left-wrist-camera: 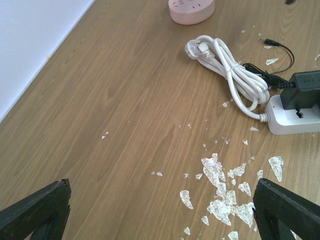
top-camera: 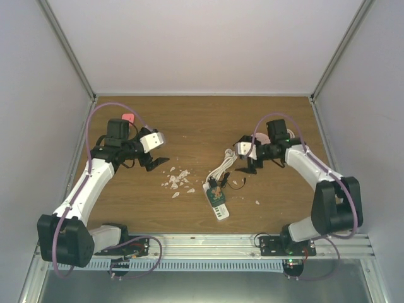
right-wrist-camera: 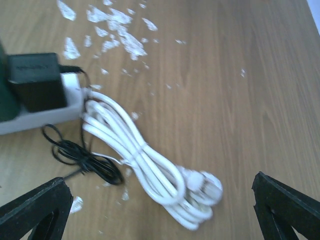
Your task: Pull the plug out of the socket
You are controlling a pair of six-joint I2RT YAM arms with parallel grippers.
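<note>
Sitting fully home, the black plug (top-camera: 214,185) is in the white socket strip (top-camera: 219,208), which lies on the worktop (top-camera: 278,120). Left claw (top-camera: 154,163) hangs well off to the strip's left, fingers spread, holding nothing. Right claw (top-camera: 252,168) hovers just beyond the strip, near its coiled white cable (top-camera: 222,168) — likewise spread and empty. Nothing is done yet — approach, grip and pull all remain.

Top view, read from the plug (top-camera: 214,187): coiled white cable (top-camera: 222,168) blocks your 12 o'clock. Thin black cord (top-camera: 238,183) fouls 3. White flakes (top-camera: 178,180) litter 9. Table (top-camera: 278,196) lies bare toward 4; you have open air above.
</note>
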